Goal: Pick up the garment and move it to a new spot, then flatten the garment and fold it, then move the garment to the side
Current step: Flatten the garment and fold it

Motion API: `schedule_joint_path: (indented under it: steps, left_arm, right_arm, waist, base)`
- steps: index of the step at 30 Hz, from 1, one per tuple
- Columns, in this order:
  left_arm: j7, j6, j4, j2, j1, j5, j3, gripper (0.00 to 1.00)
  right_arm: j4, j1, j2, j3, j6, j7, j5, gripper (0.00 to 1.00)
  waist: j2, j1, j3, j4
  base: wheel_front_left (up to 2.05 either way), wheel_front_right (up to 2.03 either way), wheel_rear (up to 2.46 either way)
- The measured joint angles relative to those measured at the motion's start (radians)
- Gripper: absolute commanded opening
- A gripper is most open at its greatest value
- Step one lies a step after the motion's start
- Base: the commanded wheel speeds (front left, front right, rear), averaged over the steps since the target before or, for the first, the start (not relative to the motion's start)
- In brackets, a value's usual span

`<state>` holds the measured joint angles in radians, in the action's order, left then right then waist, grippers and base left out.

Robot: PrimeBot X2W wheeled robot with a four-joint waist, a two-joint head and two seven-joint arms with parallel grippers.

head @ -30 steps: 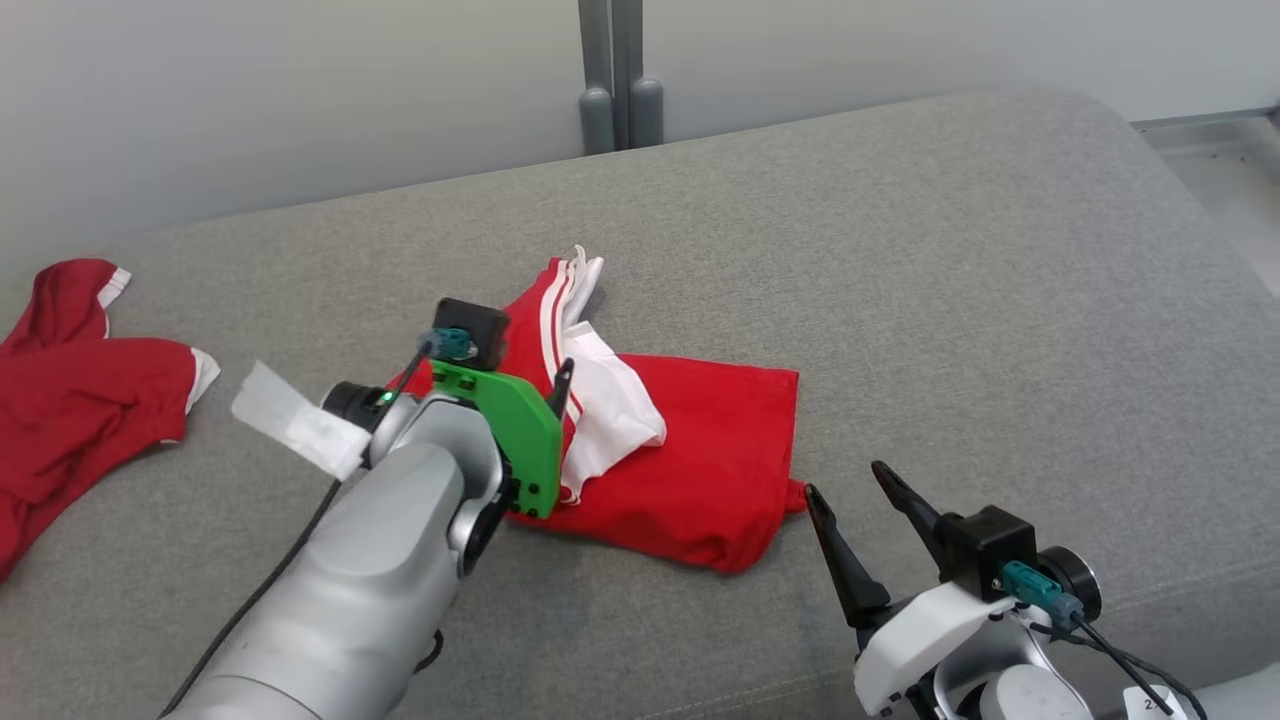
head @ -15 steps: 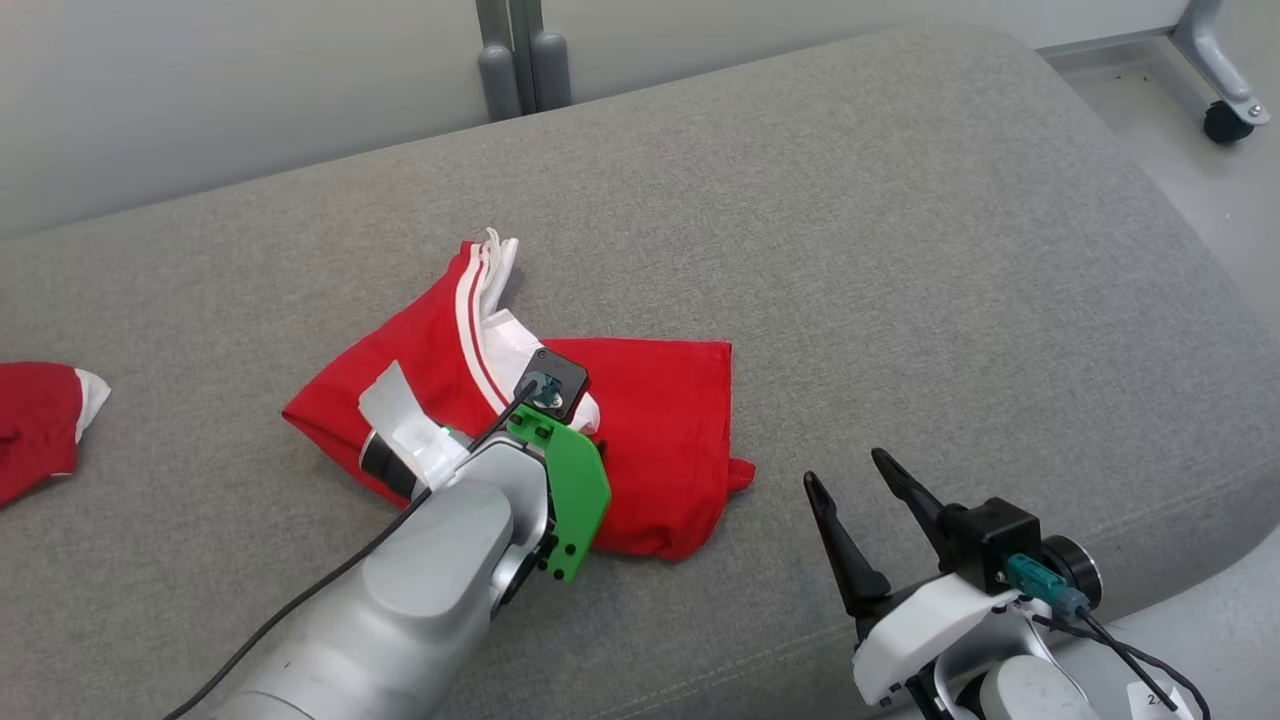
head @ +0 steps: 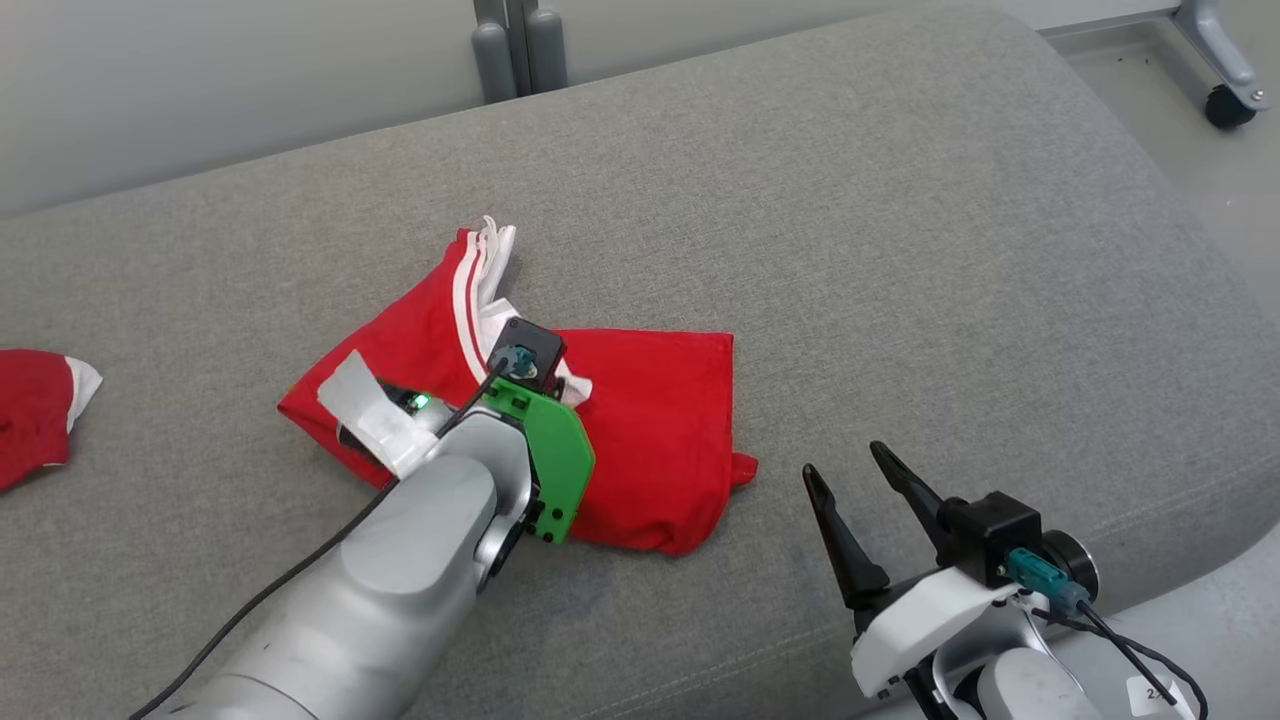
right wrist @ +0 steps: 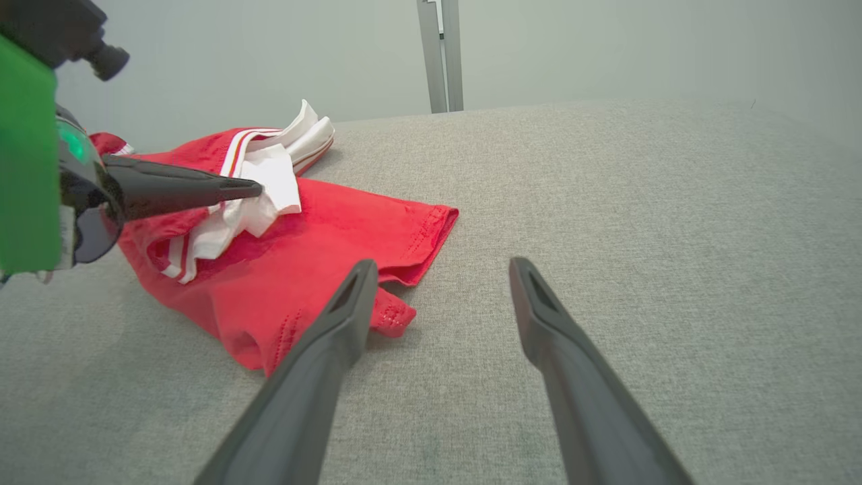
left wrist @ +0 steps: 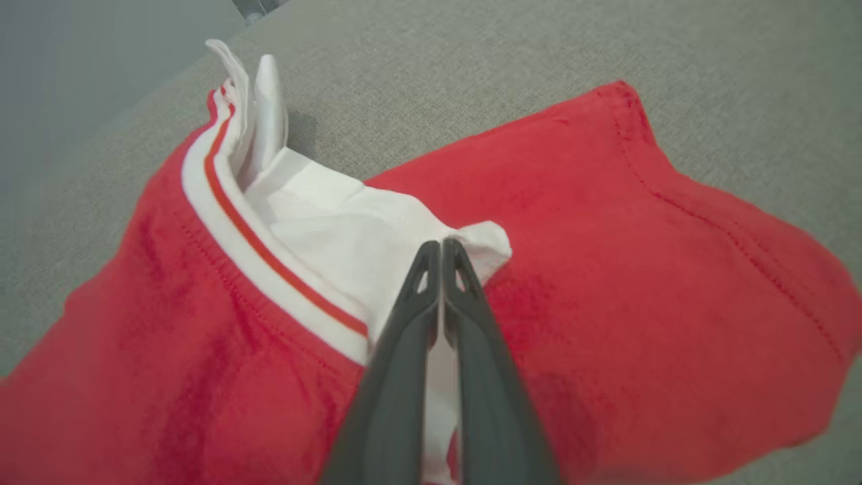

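Your left gripper stood wide open 1 second ago. Now its fingers are pressed together on the white inner fold of the red garment, which lies crumpled mid-way across the grey cushion. At 4 o'clock from it, your right gripper is spread wide and empty. The grasp seems made, so the lift comes next; the pinch looks thin

The red garment, white-trimmed with white lining showing, lies crumpled on the grey cushion.

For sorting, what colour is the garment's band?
The band is white, red-striped; best in left wrist view.
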<state>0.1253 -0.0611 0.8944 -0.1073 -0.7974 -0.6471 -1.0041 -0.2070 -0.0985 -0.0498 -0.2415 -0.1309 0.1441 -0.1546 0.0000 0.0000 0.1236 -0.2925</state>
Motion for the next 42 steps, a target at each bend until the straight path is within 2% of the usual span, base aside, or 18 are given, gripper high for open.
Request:
schedule_joint_path:
  steps: [6, 9, 15, 21, 27, 42]
  left_arm:
    - [-0.109, -0.013, -0.041, 0.0, -0.023, -0.059, 0.087, 0.0]
    - [-0.16, -0.033, -0.061, -0.015, -0.034, -0.088, 0.136, 0.0]
    - [-0.239, -0.085, -0.107, -0.104, -0.031, -0.148, 0.246, 0.0]
    - [-0.259, -0.128, -0.151, -0.207, 0.051, -0.218, 0.337, 0.0]
    - [-0.259, -0.158, -0.177, -0.26, 0.148, -0.275, 0.392, 0.0]
    - [-0.298, -0.204, -0.249, -0.283, 0.398, -0.365, 0.452, 0.0]
  right_arm:
    - [-0.008, -0.005, 0.0, 0.004, 0.0, 0.003, 0.0, 1.0]
    - [-0.008, -0.003, 0.0, 0.011, 0.0, 0.003, 0.001, 1.0]
    - [-0.008, 0.006, 0.0, 0.026, 0.0, -0.002, 0.005, 1.0]
    - [-0.006, 0.017, 0.0, 0.034, 0.0, -0.007, 0.007, 1.0]
    - [0.002, 0.026, 0.0, 0.035, 0.0, -0.012, 0.009, 1.0]
    - [0.019, 0.038, 0.0, 0.058, 0.0, -0.027, 0.029, 1.0]
  waist:
    - [0.0, 0.0, -0.011, 0.018]
    - [0.0, 0.0, -0.019, 0.031]
    - [0.0, 0.0, -0.04, 0.065]
    - [0.0, 0.0, -0.062, 0.107]
    - [0.0, 0.0, -0.075, 0.137]
    - [0.0, 0.0, -0.08, 0.158]
  base:
    - [0.0, 0.0, 0.0]
    - [0.0, 0.0, 0.0]
    - [0.0, 0.0, 0.0]
    - [0.0, 0.0, 0.0]
    - [0.0, 0.0, 0.0]
    - [0.0, 0.0, 0.0]
